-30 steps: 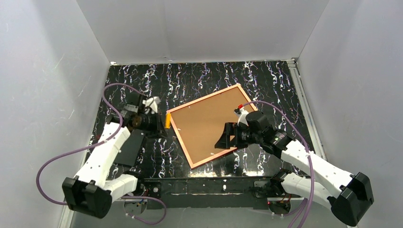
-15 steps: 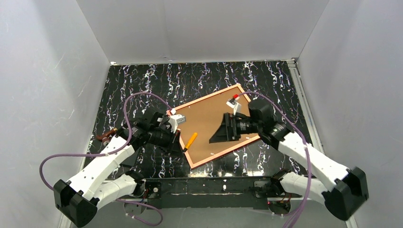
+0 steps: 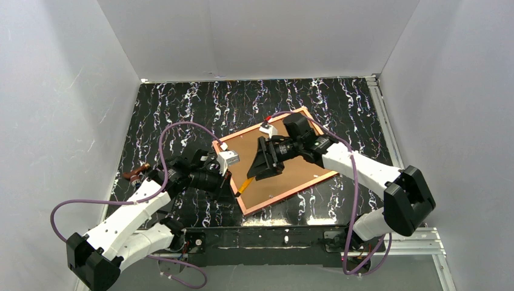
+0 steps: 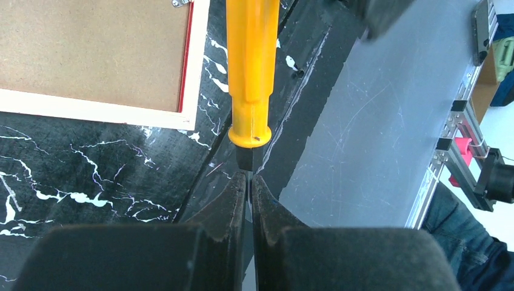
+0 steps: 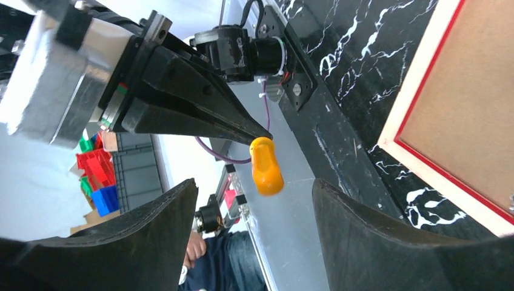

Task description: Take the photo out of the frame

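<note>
The frame lies face down and turned diagonally in the middle of the black marbled table, its orange-pink rim around the brown backing board. The photo is under that board and cannot be seen; nothing has been lifted out, so the task proper looks not yet begun.

The step in hand appears to be a handover of a yellow-handled tool, probably meant for freeing the board from the rim. What fastens the board there is too small to make out.

The left gripper is clamped tight on the tool's thin dark shaft end, with the handle pointing away from it. The right gripper faces it with its fingers spread wide on either side of the handle's rounded end, touching nothing.

From above, the two grippers meet over the frame's near left edge, close to its near corner. The tool seems to be held in the air, clear of the board.

Next, the right fingers need to come further along the handle and close squarely on it before the left lets go; a grip on the rounded tip alone could let the tool slip and drop onto the board.
</note>
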`<state>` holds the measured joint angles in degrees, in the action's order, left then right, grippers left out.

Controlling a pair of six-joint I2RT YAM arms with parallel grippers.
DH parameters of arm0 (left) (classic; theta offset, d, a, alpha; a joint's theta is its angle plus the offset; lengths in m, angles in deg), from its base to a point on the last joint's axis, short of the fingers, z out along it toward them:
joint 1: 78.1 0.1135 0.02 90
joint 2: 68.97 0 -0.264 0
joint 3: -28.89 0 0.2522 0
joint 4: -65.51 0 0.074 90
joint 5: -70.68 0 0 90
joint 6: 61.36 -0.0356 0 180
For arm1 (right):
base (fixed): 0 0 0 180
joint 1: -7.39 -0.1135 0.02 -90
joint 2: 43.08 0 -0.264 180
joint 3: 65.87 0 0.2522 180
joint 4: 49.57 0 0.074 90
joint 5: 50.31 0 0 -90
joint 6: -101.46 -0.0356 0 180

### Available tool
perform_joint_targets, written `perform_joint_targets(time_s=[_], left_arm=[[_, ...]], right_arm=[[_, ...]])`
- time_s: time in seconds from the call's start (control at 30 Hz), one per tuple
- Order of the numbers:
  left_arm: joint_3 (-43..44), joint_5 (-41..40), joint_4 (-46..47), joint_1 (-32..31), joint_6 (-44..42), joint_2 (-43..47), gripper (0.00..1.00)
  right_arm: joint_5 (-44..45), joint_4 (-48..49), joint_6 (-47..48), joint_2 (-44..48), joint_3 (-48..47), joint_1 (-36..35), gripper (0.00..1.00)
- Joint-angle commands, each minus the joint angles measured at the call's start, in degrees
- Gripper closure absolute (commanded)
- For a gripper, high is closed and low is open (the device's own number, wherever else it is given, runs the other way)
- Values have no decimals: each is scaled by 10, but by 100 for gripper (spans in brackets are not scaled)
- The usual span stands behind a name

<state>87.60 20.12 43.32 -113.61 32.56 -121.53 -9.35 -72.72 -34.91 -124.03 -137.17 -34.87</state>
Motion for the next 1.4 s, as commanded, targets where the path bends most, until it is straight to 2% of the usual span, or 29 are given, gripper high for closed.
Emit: perform_joint_targets(time_s=[0.0,0.23,0.4,0.43,0.53,0.6,0.67,0.8,1.0,1.37], left_arm=[[0,8,-26,-4,-20,6,100],[0,16,-27,-6,-20,7,100],[-2,45,-21,-7,-10,6,100],[-2,54,-19,-7,-7,7,100],[-6,87,0,-7,9,6,100],[-9,116,13,-7,23,1,100],[-9,142,23,-7,36,-6,100],[-14,183,46,-7,59,-9,100],[-21,223,79,-7,87,-15,100],[-28,256,116,-7,113,-26,100]], right_arm=[[-16,-16,2,-33,-50,-31,25],[-1,9,-2,-60,-32,-52,30],[-21,49,34,-65,-22,-71,29],[-38,76,47,-60,-13,-73,28],[-61,173,100,-15,41,-74,16],[-51,186,148,19,66,-74,9],[-56,180,193,35,74,-74,8],[-85,177,260,60,85,-74,10],[-98,165,305,77,76,-73,18],[-150,150,323,44,41,-74,31]])
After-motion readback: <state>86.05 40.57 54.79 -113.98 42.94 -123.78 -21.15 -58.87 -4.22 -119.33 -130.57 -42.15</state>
